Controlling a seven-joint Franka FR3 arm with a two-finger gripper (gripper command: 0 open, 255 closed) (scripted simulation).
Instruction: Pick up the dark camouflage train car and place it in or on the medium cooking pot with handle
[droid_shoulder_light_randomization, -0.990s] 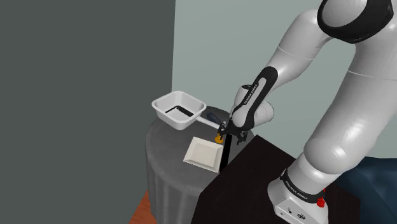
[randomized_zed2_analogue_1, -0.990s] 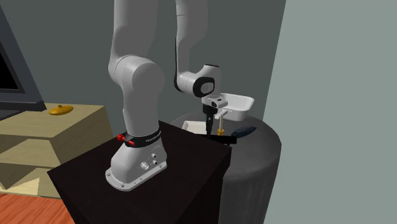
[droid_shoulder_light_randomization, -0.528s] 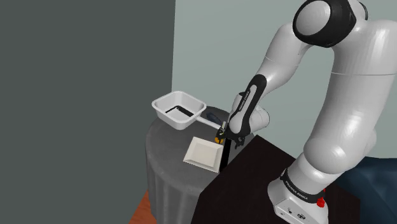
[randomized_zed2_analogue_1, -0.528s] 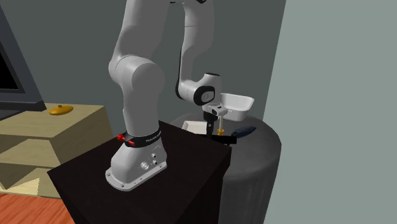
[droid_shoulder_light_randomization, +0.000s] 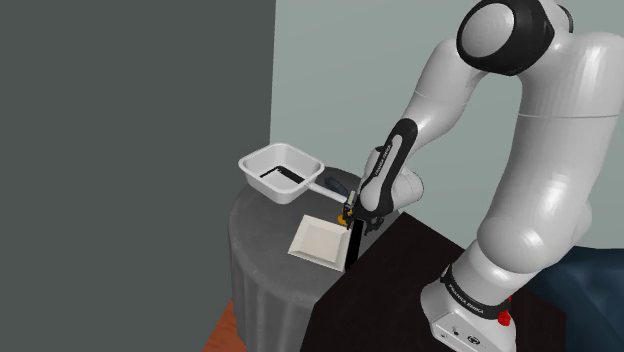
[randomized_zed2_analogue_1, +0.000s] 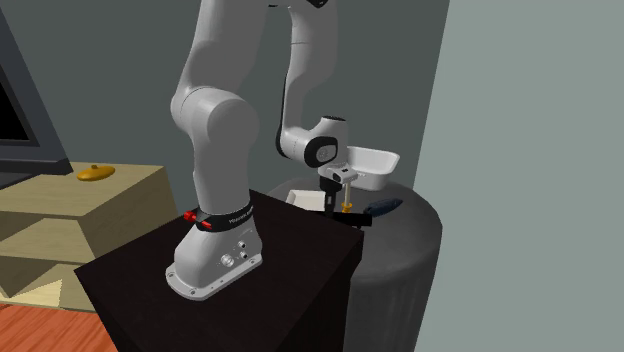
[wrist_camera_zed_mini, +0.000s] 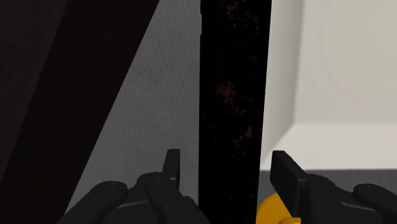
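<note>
Between the spread fingers of your gripper lies the dark speckled train car, a long bar running away from the hand, with a separate orange object beside its near end. Neither finger looks pressed on it, so I judge you are at the grasp: close, then lift. Just beside the car, off one finger, lies a white plate. The white pot stands farther out past it.
</note>
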